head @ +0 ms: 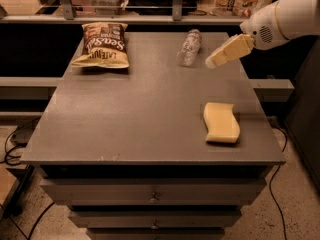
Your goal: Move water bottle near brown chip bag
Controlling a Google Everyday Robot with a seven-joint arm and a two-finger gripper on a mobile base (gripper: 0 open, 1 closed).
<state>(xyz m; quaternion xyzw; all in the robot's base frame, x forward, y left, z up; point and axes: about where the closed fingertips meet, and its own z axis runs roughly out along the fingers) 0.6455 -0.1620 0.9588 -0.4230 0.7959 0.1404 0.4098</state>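
Note:
The water bottle (189, 47) lies on its side at the back of the grey table (140, 114), right of centre. It is small, clear and crinkled. The brown chip bag (102, 45) lies flat at the back left, dark brown on top with a yellow-tan lower band. My gripper (212, 62) comes in from the upper right on a white arm (285, 19). It hangs above the table just to the right of the bottle, a short gap away, with nothing in it.
A yellow wavy sponge (220, 122) lies near the table's right front. Drawers (150, 196) run below the front edge. A rail with posts (150, 14) and shelves of goods stand behind the table. Cables lie on the floor at left.

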